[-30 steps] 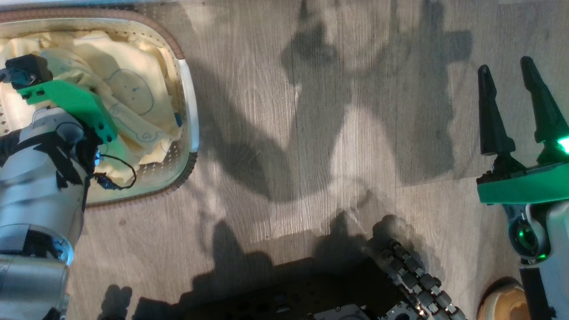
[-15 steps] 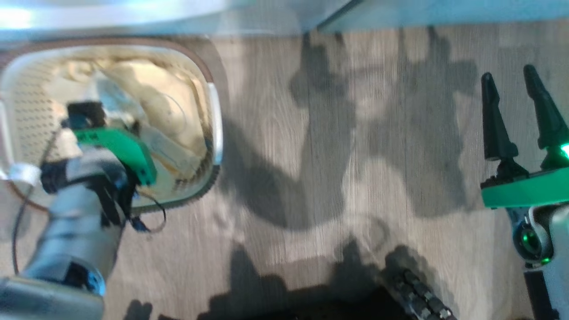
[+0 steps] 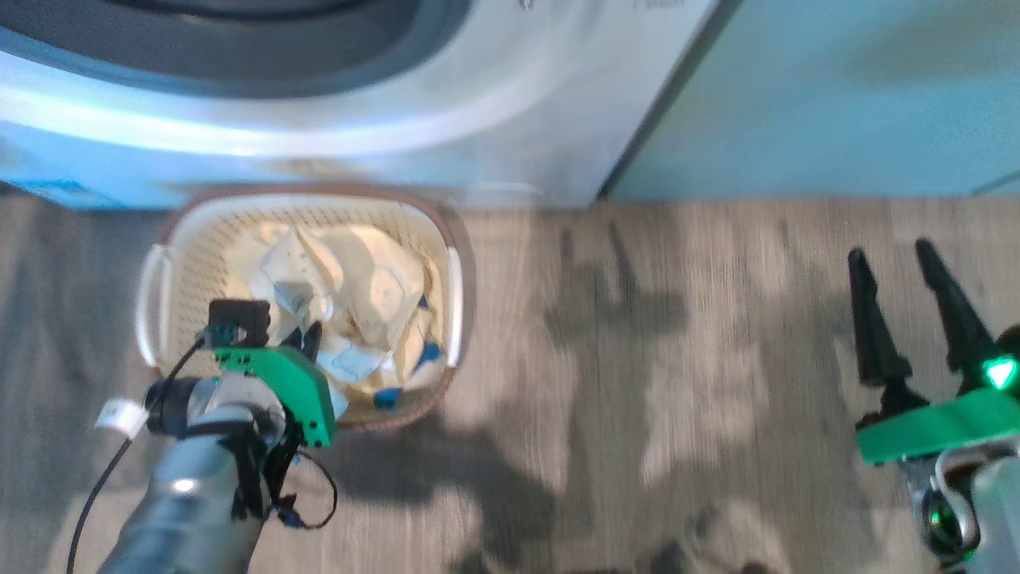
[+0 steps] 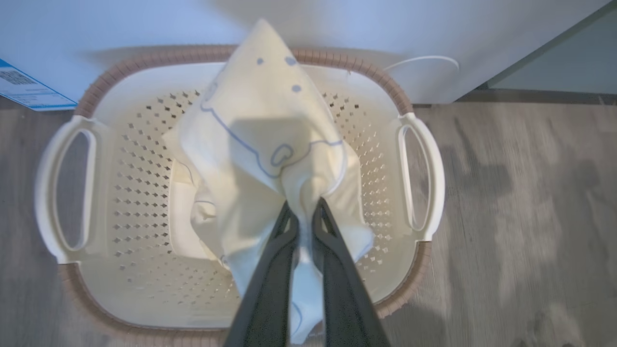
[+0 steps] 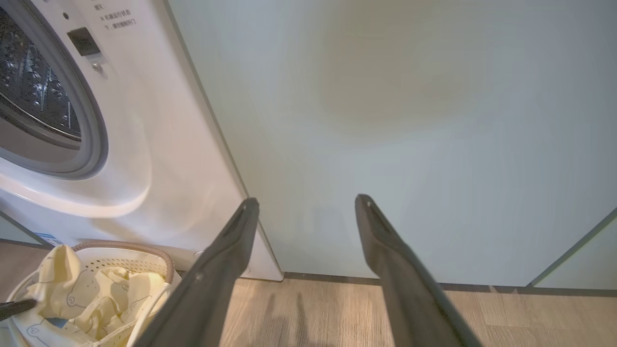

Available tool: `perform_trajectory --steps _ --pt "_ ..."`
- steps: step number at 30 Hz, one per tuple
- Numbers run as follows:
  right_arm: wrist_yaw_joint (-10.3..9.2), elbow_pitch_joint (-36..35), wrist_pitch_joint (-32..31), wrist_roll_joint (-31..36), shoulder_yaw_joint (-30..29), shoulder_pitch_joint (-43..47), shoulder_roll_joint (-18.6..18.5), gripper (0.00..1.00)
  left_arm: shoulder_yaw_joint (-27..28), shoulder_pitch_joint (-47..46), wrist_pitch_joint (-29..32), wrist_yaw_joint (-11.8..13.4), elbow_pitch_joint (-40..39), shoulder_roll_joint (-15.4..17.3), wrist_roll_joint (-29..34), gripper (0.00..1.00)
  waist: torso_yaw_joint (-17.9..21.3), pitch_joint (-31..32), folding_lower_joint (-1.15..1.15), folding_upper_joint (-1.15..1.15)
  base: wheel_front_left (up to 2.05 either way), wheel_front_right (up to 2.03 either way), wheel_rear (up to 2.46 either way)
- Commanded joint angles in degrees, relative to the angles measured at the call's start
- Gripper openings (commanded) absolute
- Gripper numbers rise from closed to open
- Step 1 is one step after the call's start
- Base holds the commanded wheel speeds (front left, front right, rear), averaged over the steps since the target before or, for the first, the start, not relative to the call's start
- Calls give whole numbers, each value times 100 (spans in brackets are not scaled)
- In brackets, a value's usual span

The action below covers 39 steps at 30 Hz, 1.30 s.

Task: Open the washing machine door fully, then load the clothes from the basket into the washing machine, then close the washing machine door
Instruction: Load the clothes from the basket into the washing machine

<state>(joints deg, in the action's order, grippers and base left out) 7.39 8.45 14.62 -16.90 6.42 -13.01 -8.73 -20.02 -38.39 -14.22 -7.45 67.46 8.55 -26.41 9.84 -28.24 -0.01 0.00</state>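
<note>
Clothes (image 4: 260,144) now apparently in left hand (image 4: 304,206)

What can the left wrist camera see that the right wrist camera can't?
Left wrist view: up close, the left gripper shut on the clothes, which are raised over the basket, and both white handles. Right wrist view: the steel drum, the teal cabinet and the open right gripper. Both: basket, clothes, the white washer and the wood floor.
</note>
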Motion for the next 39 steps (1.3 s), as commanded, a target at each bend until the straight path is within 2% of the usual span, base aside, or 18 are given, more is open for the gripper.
perform_trajectory --steps 1,13,23,29,39 --pt "10 -124 38 -16 67 140 -113 100 170 129 -74 -2 -179 256 -38 0 -234 500 1 0 0 0 0" --pt "10 -14 38 -32 -174 877 -37 100 881 1383 -77 10 -2215 600 336 0 -439 1800 1 0 0 0 0" --pt "10 29 38 24 -295 1442 96 100 1873 2564 -77 11 -4085 670 631 0 -520 2727 1 0 0 0 0" --pt "10 8 38 35 -334 1582 100 100 2104 2895 -77 4 -4685 634 635 0 -548 2897 1 0 0 0 0" --pt "10 -6 38 50 -333 1679 107 100 2054 3084 -18 46 -5243 527 535 0 -585 2998 1 0 0 0 0"
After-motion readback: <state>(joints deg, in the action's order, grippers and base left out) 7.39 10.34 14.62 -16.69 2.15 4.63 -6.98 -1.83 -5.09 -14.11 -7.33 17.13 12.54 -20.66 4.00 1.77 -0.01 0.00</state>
